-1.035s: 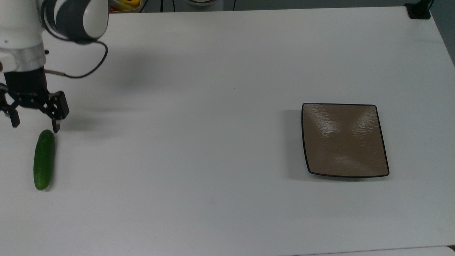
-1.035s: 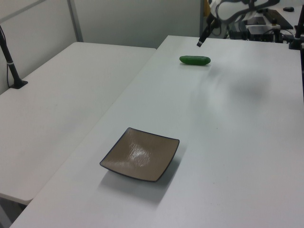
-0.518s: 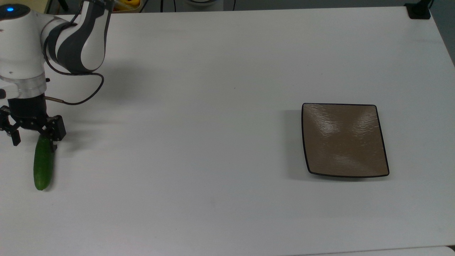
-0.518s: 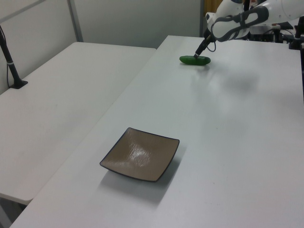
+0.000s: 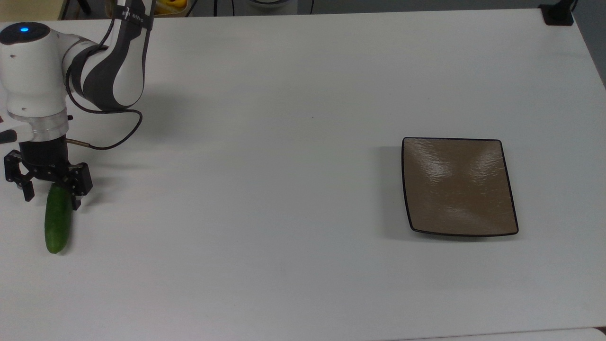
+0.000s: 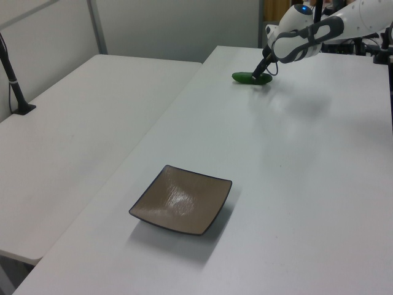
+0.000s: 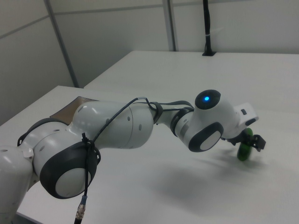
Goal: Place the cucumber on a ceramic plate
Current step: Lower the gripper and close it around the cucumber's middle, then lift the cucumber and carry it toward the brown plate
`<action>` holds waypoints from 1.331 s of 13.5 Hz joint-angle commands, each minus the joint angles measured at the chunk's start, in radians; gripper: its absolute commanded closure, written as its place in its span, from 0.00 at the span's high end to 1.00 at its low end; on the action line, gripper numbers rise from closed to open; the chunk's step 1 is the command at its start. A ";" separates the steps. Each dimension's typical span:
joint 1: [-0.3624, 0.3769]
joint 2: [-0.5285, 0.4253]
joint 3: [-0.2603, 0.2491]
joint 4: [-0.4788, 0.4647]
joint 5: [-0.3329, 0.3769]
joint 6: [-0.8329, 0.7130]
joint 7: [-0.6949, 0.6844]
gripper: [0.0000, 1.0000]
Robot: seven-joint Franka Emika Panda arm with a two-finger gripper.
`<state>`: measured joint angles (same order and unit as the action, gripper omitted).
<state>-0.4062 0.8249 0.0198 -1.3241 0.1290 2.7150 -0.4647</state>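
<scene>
Starting with the table (image 5: 284,189): treat it as a wide, bare, white run, with nothing to dodge between pick and drop.

Next, the arm (image 5: 109,61): reaching in from the top view's upper left, wrist pointed down.

Then the plate (image 5: 458,185): lying flat toward the top view's right, nothing on it, well apart from the pick.

Then the cucumber (image 5: 57,222): flat on the table at the top view's far left, long axis running up and down the top view, not yet lifted.

Last, the gripper (image 5: 52,199): spread wide, straddling the cucumber near its middle in the top view, one finger (image 5: 29,192) to its left and the other to its right, neither clearly touching. Hard to tell how low the tips sit.

Probably just ahead of the grasp. To do it well:

- Stay near the cucumber's middle when closing. Pinching near a rounded end risks tilting it or squeezing it out.
- Keep the fingers square across the short axis.
- Lower until the tips pass the widest part, without pressing into the table.
- Close gently but firmly, given the smooth and likely slippery skin.
- Lift straight up and carry level across to the plate.
- Release low over the centre, to avoid rolling on the glossy, curved surface.
</scene>
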 commanded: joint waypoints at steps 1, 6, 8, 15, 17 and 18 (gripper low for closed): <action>-0.010 0.010 0.019 0.014 0.009 0.011 0.004 0.65; -0.010 0.008 0.019 0.006 0.014 0.009 0.006 0.00; -0.010 -0.010 0.019 0.003 0.015 0.002 0.005 0.00; 0.006 -0.294 0.011 -0.095 0.024 -0.324 -0.002 0.01; 0.021 -0.399 0.011 -0.127 0.024 -0.487 -0.005 0.01; 0.036 -0.438 0.011 -0.150 0.023 -0.529 -0.005 0.01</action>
<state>-0.4002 0.5461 0.0304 -1.3488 0.1291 2.3100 -0.4628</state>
